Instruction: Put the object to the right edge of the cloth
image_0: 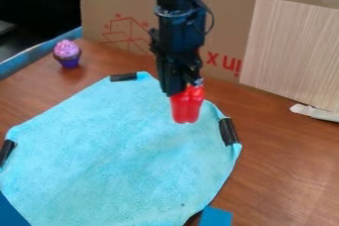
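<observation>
The gripper [180, 90] hangs over the upper right part of the cloth, shut on a red object [187, 105] that looks like a toy pepper. The object points downward below the fingertips, its top partly hidden by them. Whether its lower end touches the cloth, I cannot tell. The light blue cloth [126, 145] lies spread on the brown table, with black clips or tape at several of its edges; one black piece [228, 131] is at the right edge, to the lower right of the red object.
A purple toy cupcake [67, 54] stands on the table [285, 170] at the upper left. Cardboard [225, 31] and a light wooden panel [291, 51] rise behind the work surface. A whitish strip [314, 113] lies at the right, and a blue piece [216, 217] at the bottom.
</observation>
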{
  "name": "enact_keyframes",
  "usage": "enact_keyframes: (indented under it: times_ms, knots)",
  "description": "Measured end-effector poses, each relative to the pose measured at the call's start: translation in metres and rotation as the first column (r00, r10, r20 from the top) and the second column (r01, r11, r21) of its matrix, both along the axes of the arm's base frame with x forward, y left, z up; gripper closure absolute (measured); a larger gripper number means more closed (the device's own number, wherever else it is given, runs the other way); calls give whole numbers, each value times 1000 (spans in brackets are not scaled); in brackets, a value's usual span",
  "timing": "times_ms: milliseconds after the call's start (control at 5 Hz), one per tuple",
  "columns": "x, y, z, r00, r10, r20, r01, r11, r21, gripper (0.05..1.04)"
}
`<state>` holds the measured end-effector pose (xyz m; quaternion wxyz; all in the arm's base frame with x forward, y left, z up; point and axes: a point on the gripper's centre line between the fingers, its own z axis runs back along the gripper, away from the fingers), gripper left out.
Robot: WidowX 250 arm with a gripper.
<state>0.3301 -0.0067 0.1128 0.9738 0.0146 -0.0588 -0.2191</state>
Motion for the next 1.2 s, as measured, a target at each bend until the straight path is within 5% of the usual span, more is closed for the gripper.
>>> enact_keyframes:
  times_ms: [400,600,800,1000,1200]
  knots:
    - [-4,4,-30,995,-32,-98,33,999,1,979]
    - [-2,11,-30,994,-32,-108,30,999,-21,805]
    - [-3,9,-26,992,-48,-119,42,998,-56,531]
    - [-6,9,-4,995,-58,-78,51,995,-91,235]
    - [-12,16,29,998,-67,8,67,988,-141,75]
